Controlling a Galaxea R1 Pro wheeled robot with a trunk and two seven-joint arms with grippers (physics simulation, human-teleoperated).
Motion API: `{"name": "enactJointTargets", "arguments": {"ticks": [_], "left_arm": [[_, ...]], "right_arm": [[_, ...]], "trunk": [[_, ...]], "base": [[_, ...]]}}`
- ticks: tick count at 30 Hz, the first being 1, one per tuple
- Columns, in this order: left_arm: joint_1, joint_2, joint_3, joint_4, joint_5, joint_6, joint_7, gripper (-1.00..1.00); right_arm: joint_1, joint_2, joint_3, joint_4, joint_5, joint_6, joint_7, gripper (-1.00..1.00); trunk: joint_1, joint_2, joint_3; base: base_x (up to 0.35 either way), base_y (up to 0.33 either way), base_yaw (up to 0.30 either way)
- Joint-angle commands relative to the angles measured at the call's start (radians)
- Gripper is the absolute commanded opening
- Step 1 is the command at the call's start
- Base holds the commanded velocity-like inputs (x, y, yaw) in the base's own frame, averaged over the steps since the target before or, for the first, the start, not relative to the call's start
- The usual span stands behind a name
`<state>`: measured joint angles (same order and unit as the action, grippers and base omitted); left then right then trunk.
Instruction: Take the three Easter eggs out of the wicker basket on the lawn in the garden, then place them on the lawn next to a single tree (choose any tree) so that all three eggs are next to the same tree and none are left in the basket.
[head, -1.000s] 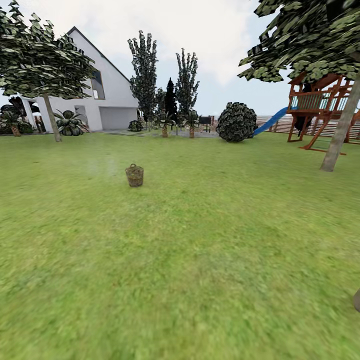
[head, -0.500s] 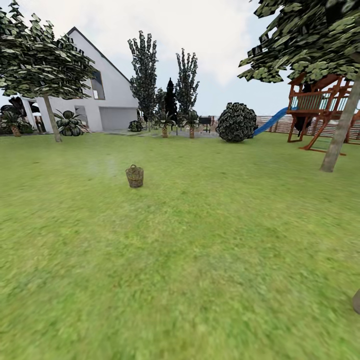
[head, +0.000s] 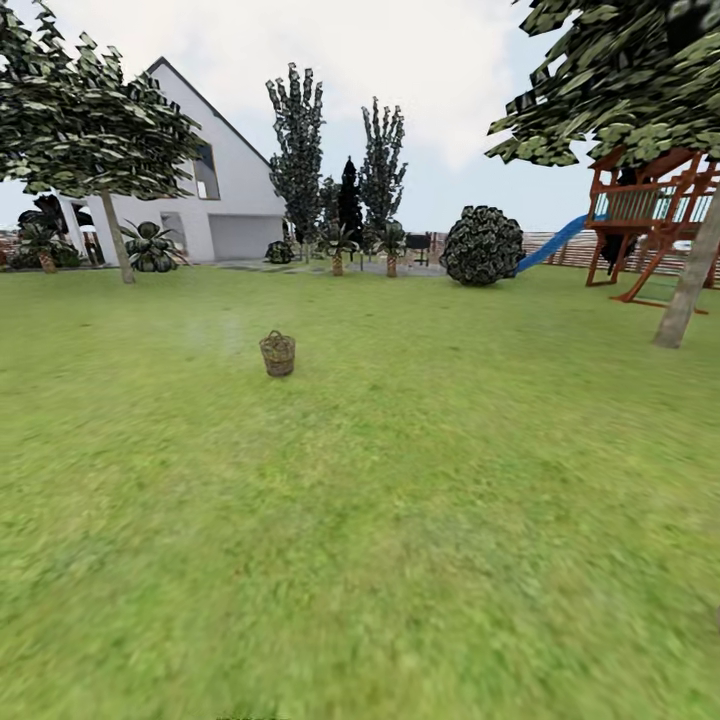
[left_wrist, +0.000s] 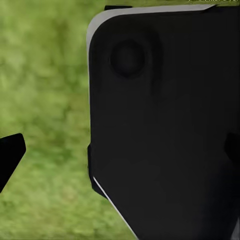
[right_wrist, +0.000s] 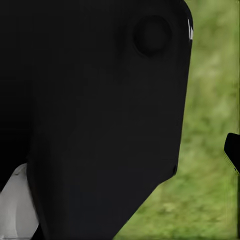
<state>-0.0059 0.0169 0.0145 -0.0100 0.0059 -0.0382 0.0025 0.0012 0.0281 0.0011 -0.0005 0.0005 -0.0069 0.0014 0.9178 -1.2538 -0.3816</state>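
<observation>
The wicker basket (head: 278, 353) stood alone on the lawn (head: 400, 520) in the head view — wrist views gave dark robot bodywork over grass; gripper states could not be told.

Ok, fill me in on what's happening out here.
Nothing is being handled yet. The robot stands out on the lawn, looking across the grass at the wicker basket, which sits some way ahead. The eggs can't be made out from here. A thick-trunked tree leans at the right, by the wooden playset. Both wrist views look past dark robot parts at grass.
</observation>
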Motion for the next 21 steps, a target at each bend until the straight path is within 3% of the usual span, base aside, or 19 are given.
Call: {"name": "enactJointTargets", "arguments": {"ticks": [1,13,21], "left_arm": [[-0.001,0.0,0.001,0.001,0.001,-0.004,0.0,1.0],[-0.001,0.002,0.004,0.001,0.002,-0.056,0.001,1.0],[-0.001,0.01,0.004,0.001,0.003,-0.082,0.001,1.0]], "right_arm": [[0.0,0.001,0.001,-0.001,0.001,-0.001,0.0,1.0],[-0.001,0.032,0.003,-0.005,0.008,-0.001,0.0,1.0],[0.0,0.034,-0.002,-0.032,0.008,-0.023,-0.002,1.0]], "trunk": [[-0.004,0.007,0.002],[-0.05,0.091,0.04],[-0.081,0.147,0.065]], "base": [[0.0,0.0,0.245],[0.0,0.0,0.281],[0.0,0.0,0.293]]}}
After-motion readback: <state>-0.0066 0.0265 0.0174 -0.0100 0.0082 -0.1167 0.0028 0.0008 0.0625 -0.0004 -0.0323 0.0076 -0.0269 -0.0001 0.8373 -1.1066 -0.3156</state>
